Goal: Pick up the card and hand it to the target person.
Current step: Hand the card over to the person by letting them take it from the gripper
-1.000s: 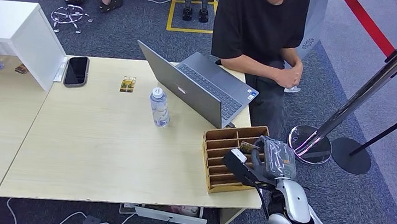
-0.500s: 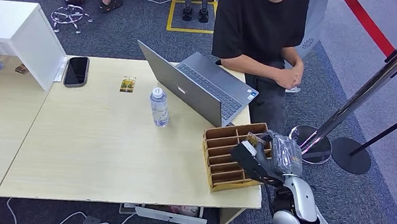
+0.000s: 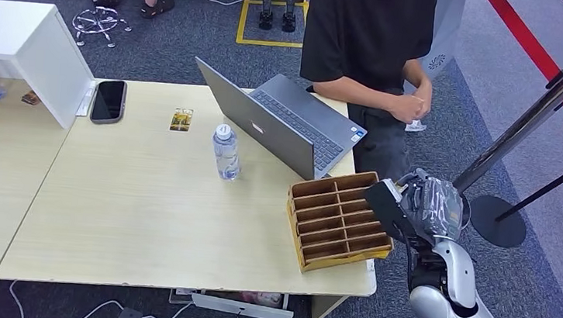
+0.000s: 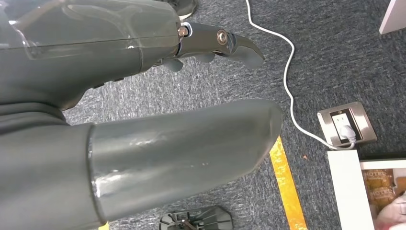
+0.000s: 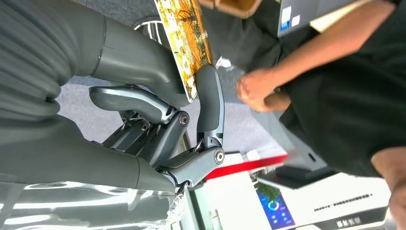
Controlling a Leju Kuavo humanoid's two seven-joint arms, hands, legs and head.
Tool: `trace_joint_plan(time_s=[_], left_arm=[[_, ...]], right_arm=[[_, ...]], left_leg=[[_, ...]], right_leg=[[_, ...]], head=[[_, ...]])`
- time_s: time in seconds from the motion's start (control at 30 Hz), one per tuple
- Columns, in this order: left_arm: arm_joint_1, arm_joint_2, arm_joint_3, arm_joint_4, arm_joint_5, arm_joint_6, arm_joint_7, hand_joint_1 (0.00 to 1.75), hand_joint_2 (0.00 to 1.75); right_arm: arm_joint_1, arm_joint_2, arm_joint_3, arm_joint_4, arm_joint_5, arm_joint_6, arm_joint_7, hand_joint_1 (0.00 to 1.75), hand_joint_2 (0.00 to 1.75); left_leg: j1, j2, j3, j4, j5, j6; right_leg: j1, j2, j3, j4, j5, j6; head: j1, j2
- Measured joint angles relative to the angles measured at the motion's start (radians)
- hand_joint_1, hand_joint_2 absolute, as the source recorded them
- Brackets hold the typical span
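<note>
My right hand point(image 3: 416, 206) hovers just past the table's right edge, beside the wooden slotted organizer point(image 3: 337, 220). In the right wrist view it point(image 5: 158, 110) pinches a card point(image 5: 185, 44) with a yellow-brown picture between thumb and finger. The person in a black shirt point(image 3: 367, 35) stands behind the table's far right corner, hands clasped point(image 3: 411, 107) a short way beyond my hand; those hands point(image 5: 256, 90) lie past the card in the right wrist view. My left hand point(image 4: 143, 105) hangs over the carpet, holding nothing, thumb and fingers apart.
On the table point(image 3: 140, 215) are an open laptop point(image 3: 281, 128), a water bottle point(image 3: 225, 152), a phone point(image 3: 108, 100) and another small card point(image 3: 181, 120). A white box point(image 3: 32, 45) stands at the left. A stanchion post point(image 3: 515, 131) and its base are to my right.
My right hand has lifted off the organizer and moved right and away, past the table edge toward the person, carrying the card. The person's hands have barely moved.
</note>
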State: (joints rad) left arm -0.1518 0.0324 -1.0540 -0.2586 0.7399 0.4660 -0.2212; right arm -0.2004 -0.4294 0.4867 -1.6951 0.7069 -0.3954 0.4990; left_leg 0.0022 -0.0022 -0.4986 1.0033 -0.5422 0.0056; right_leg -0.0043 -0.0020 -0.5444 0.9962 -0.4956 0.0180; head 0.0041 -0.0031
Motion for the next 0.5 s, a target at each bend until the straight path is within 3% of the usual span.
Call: trace_joint_plan(time_s=[0.23,0.5], left_arm=[[-0.003,-0.001,0.000,0.000,-0.011,-0.004,0.009,0.00,0.00],[-0.010,-0.007,-0.001,0.000,-0.032,-0.009,0.023,0.00,0.00]], right_arm=[[-0.042,-0.018,-0.034,-0.005,-0.065,-0.014,0.001,1.66,1.75],[-0.077,-0.012,-0.067,0.029,-0.377,-0.145,-0.110,1.71,1.75]], left_leg=[[0.000,0.000,0.000,0.000,0.000,0.000],[0.000,0.000,0.000,0.000,0.000,0.000]], right_leg=[[0.000,0.000,0.000,0.000,0.000,0.000],[0.000,0.000,0.000,0.000,0.000,0.000]], head=[[0.000,0.000],[0.000,0.000]])
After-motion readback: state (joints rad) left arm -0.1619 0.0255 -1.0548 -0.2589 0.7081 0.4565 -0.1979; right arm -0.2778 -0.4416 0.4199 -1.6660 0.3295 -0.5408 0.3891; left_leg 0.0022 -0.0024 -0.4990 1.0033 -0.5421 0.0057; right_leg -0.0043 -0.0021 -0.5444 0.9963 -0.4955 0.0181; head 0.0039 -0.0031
